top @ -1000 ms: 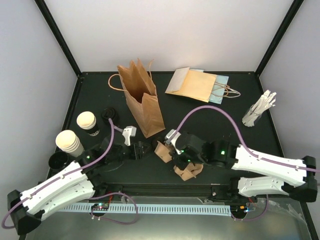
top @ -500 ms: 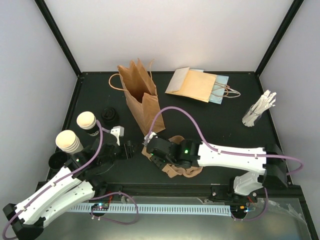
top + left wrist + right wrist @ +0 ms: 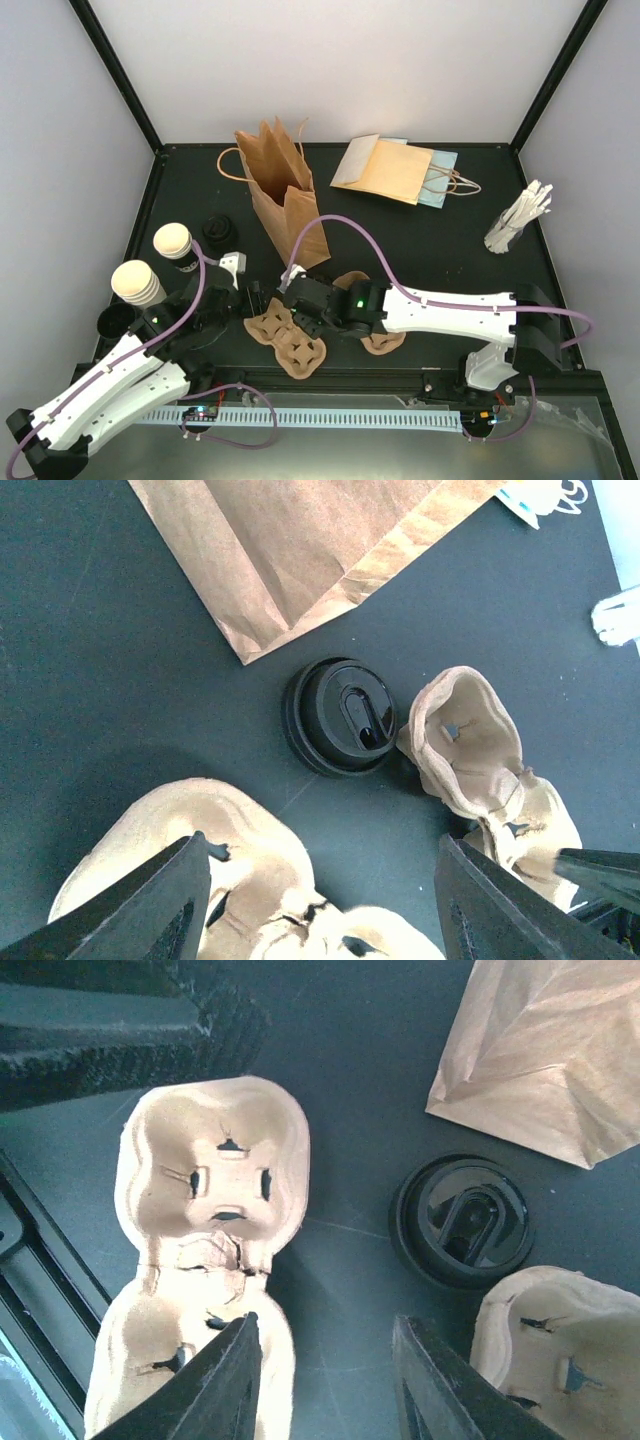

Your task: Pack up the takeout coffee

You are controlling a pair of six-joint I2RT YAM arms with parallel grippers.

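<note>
Widest open room on the worktop (image 3: 430, 250) lies right of centre. A paper bag (image 3: 285, 200) stands upright mid-back. A pulp carrier (image 3: 285, 340) lies under the left gripper (image 3: 320, 840) and right gripper (image 3: 325, 1320), both released. Two paper cups (image 3: 173, 243) (image 3: 138, 283) stand by the left edge, apart from the left gripper. Wrist views alone show a black lid (image 3: 340, 717) beside the carrier.
</note>
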